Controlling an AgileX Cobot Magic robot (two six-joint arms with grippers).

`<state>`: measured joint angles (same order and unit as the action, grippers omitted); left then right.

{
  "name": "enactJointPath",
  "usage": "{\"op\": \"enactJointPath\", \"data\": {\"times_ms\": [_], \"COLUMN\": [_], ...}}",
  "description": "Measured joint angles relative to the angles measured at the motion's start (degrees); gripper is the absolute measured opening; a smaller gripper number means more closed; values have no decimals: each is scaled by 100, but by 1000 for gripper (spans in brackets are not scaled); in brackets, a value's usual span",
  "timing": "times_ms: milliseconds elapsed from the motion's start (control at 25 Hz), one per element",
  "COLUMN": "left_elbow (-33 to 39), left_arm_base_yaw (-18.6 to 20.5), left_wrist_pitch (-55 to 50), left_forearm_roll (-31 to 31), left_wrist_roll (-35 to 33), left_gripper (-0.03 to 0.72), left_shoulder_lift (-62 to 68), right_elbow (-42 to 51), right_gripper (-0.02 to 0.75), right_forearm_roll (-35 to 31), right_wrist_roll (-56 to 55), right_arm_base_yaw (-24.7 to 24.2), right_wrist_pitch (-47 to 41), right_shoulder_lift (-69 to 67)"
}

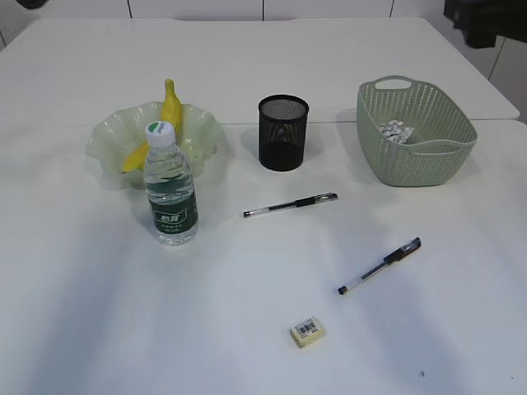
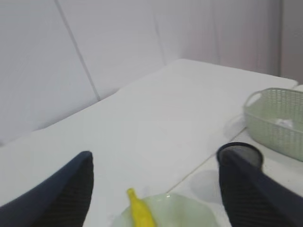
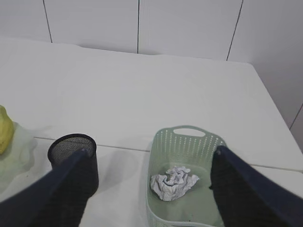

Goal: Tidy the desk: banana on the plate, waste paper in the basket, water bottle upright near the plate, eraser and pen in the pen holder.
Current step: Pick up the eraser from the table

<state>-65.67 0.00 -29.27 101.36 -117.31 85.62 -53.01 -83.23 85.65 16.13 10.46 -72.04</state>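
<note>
1. Nearest the camera, the eraser (image 1: pixel 307 332) lies flat on the desk (image 1: pixel 99 329): small, light, slightly grippy, best pinched across its short sides.
2. Left of it, the water bottle (image 1: pixel 171 184) stands upright, just in front of the plate (image 1: pixel 107 136) that holds the banana (image 1: pixel 169 111); both look done.
3. Two pens remain: the upper pen (image 1: pixel 290 205) and the lower pen (image 1: pixel 380 266). Thin, stiff and prone to roll, each is best taken mid-barrel, across its length.
4. Behind them, the pen holder (image 1: pixel 283 132) looks light enough to tip if nudged.
5. Rightmost, the basket (image 1: pixel 445 152) holds the waste paper (image 3: pixel 173 183).
6. Left gripper (image 2: pixel 156 189) and right gripper (image 3: pixel 149 189) hang raised, jaws wide, holding nothing.
</note>
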Motion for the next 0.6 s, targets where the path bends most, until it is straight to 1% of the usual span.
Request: {"op": "enactJointPath", "data": {"times_ms": [160,360,440,600], "left_elbow": [0,0,0,12], "left_arm_base_yaw": [0,0,0,0], "left_wrist_pitch": [1047,1952,2160,2218], "left_forearm_roll": [92,167,196,220], "left_wrist_roll": [101,448,550,635], "left_gripper": [589,589,589,589], "left_shoulder_lift": [-255,-504,-566,-795], "right_elbow": [0,0,0,0], "right_gripper": [586,587,587,586], "right_forearm_roll": [-360,-938,-1106,-1359], "right_wrist_roll": [329,830,994,1298], "right_arm_base_yaw": [0,0,0,0], "right_wrist_pitch": [-49,-255,-292,-303], "right_shoulder_lift": [46,46,46,57]}}
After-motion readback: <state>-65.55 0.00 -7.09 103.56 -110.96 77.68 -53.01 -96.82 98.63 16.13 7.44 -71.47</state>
